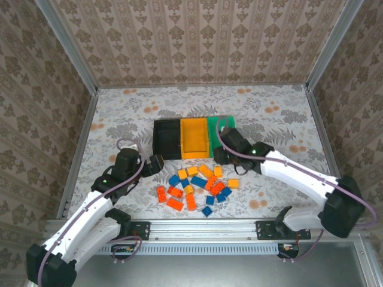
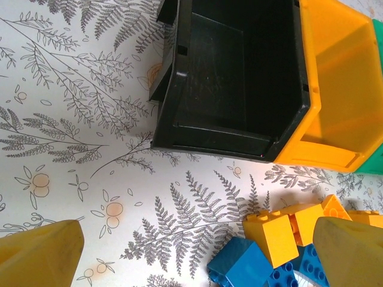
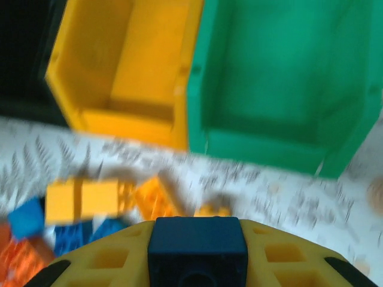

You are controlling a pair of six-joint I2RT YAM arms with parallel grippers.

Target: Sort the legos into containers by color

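Note:
The black bin, yellow-orange bin and green bin stand joined in a row mid-table. Several yellow-orange, red-orange and blue legos lie scattered in front of them. My left gripper hovers open at the pile's left edge, just before the black bin; its fingers are spread wide, with a yellow brick and a blue brick beside the right one. My right gripper is shut on a dark blue brick, in front of the green bin and yellow-orange bin.
Patterned walls enclose the table on three sides. The right arm crosses over the green bin's front corner. Bare patterned tabletop lies left and behind the bins. The right wrist view is motion-blurred.

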